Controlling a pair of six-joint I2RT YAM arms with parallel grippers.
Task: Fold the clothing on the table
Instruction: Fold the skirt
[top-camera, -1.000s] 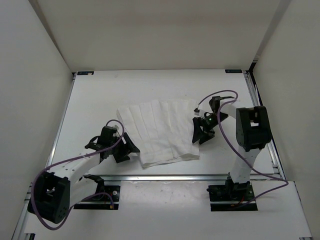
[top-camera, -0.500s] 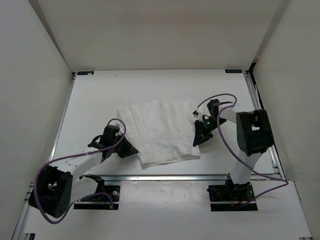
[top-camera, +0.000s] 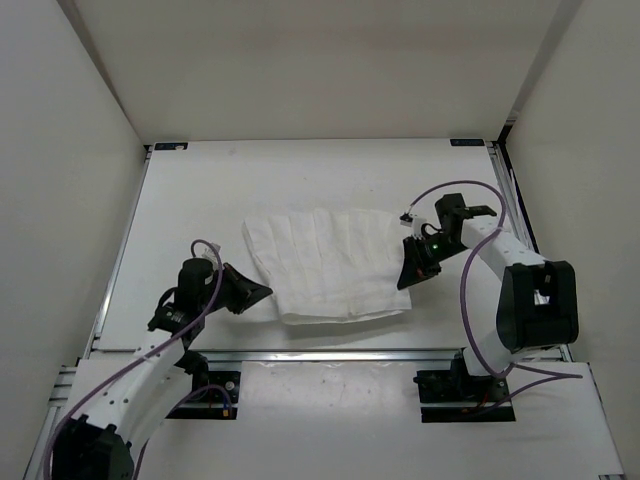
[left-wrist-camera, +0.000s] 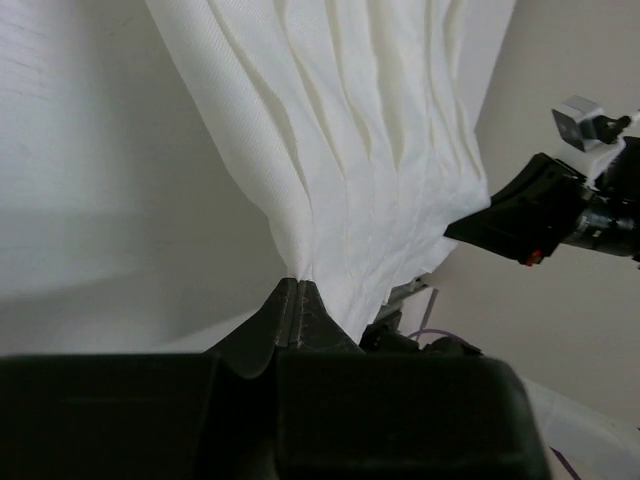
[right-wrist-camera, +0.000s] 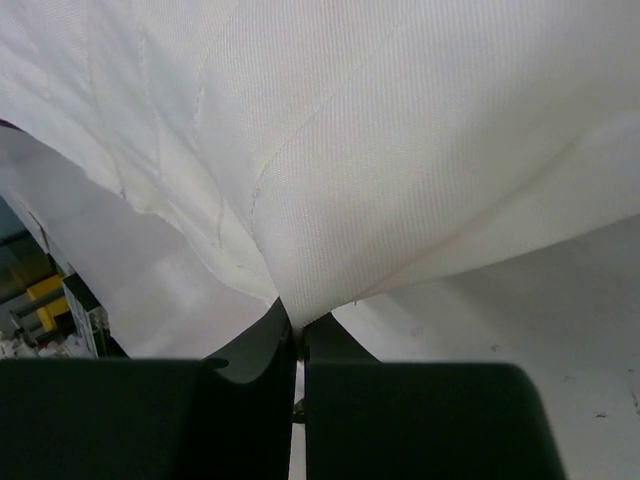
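The clothing (top-camera: 330, 268), a plain white sheet of thin fabric with parallel crease lines running from its far edge toward its near edge, is spread around the middle of the tabletop (top-camera: 200, 190), a little toward 6 o'clock from centre in the overhead view and short of the silver rail (top-camera: 330, 353) along the near side. The left claw (top-camera: 268, 291) reaches in from 8 o'clock and is closed tight on the garment's left edge near the near corner. Its wrist camera shows the two dark fingers pressed together with fabric caught between the tips, the creased cloth (left-wrist-camera: 350, 150) fanning up and away from that pinch. The right claw (top-camera: 404, 283) comes in from 4 o'clock and is likewise clamped shut on the right edge, low on that side. In its own wrist view the fingertips (right-wrist-camera: 285, 325) meet on a fold of cloth, and the fabric (right-wrist-camera: 400, 120) rises from the pinch with the bare tabletop showing beneath the lifted hem at 4 o'clock. So the garment is held at two opposite edges with the creased span running between the claws. Whether its middle rests on the surface or hangs just above it cannot be told. A purple cable (top-camera: 455, 195) loops over the right arm, and another (top-camera: 195, 300) trails along the left arm toward its base at 7 o'clock.
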